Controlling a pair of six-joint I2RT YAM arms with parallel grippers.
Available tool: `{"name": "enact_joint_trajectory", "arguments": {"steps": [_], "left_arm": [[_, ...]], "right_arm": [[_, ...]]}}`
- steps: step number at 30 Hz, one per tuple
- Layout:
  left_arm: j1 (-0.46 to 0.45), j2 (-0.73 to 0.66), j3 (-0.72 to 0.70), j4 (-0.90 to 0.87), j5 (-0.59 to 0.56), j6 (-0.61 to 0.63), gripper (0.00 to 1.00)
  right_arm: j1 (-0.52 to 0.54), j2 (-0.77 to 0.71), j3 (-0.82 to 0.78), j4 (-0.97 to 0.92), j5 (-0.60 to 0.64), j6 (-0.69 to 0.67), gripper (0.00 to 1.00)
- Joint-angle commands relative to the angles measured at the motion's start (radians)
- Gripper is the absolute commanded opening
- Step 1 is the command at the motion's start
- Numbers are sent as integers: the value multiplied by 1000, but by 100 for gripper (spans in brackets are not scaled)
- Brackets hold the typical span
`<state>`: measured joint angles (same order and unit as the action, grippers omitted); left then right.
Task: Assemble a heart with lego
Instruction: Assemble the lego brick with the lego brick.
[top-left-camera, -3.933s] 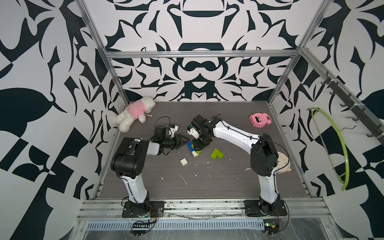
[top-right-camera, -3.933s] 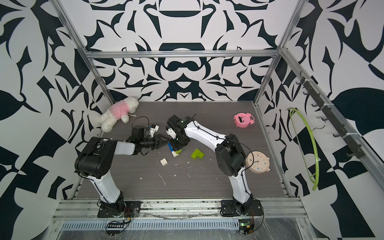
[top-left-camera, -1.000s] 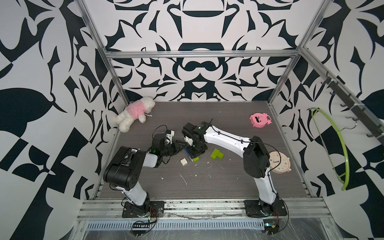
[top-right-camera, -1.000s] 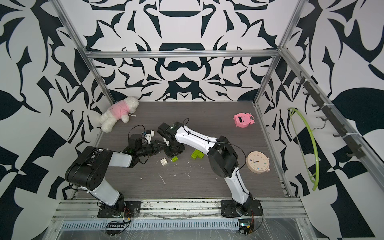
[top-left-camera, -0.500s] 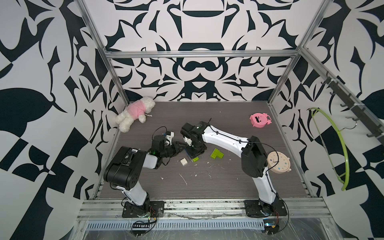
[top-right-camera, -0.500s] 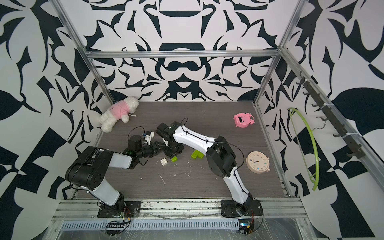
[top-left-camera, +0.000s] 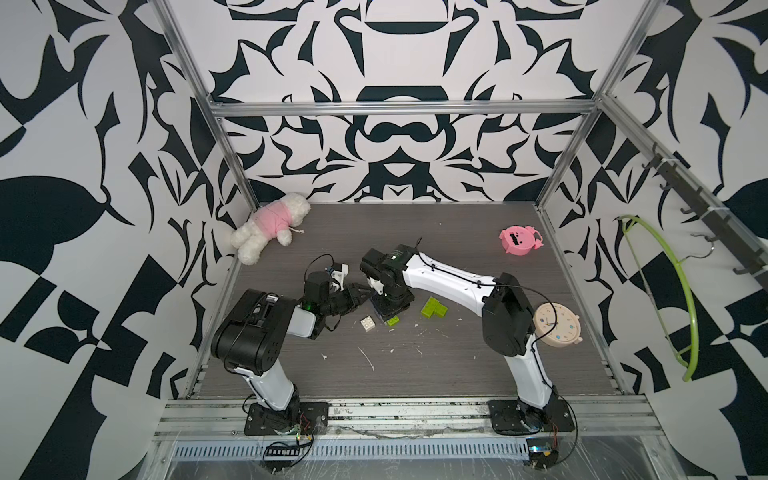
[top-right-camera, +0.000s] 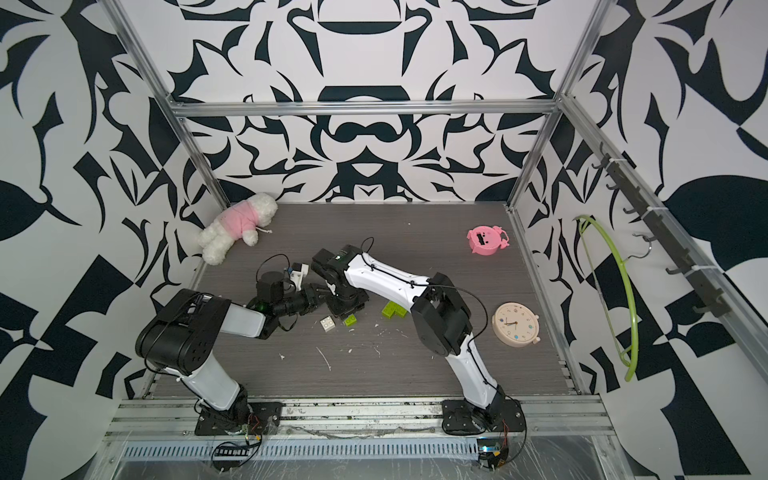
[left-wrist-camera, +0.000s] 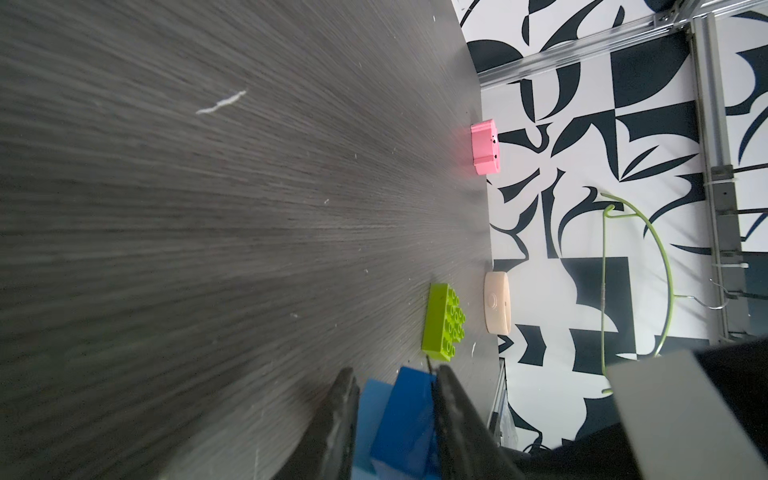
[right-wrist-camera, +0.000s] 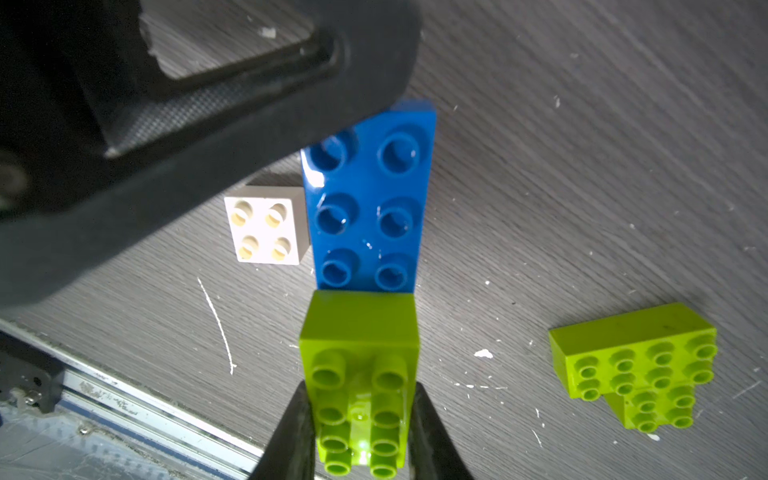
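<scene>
While left pincer (left-wrist-camera: 395, 380) clamps blue oblong plastic brick (left-wrist-camera: 405, 419) | right pincer (right-wrist-camera: 358, 415) grips lime-green plastic brick (right-wrist-camera: 357, 324) (touching blue beyond its tips) | likely joining; next: press down.

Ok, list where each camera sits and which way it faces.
Top views: high at the front, looking down toward the back wall; left arm and right arm both whole.
Left wrist: low, looking along the table past the left gripper, shut on the blue brick.
Right wrist: looking down past the right gripper, shut on the lime-green brick.
Shared: both wrist views show the blue brick and the loose lime-green cluster.
</scene>
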<state>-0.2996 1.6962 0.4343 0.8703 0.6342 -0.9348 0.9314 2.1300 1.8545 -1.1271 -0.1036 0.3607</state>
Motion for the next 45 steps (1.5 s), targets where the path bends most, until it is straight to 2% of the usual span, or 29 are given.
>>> {"name": "enact_joint_trajectory", "arguments": {"steps": [1, 7, 12, 22, 28, 32, 36, 39, 45], "left_arm": [[-3, 26, -21, 57, 18, -19, 33], [-3, 53, -24, 100, 20, -44, 33], [-3, 30, -21, 54, 15, -23, 32], [2, 25, -21, 23, 1, -8, 32], [8, 18, -31, 19, 13, -10, 32], [8, -10, -33, 22, 47, -12, 35], [7, -46, -23, -44, 46, 28, 44], [8, -53, -7, -56, 53, 31, 47], [6, -37, -9, -58, 56, 43, 39]], "right_arm": [[6, 1, -33, -30, 12, -12, 15], [3, 33, -25, 0, 6, -20, 15], [1, 36, -14, 4, 8, -31, 15], [-19, 82, 114, -74, 3, -93, 15], [-31, 85, 124, -89, -1, -109, 15], [-36, 93, 131, -96, -7, -112, 15], [-36, 105, 158, -113, -10, -120, 15], [-36, 114, 179, -129, -10, -125, 15], [-36, 124, 194, -146, -7, -131, 15]]}}
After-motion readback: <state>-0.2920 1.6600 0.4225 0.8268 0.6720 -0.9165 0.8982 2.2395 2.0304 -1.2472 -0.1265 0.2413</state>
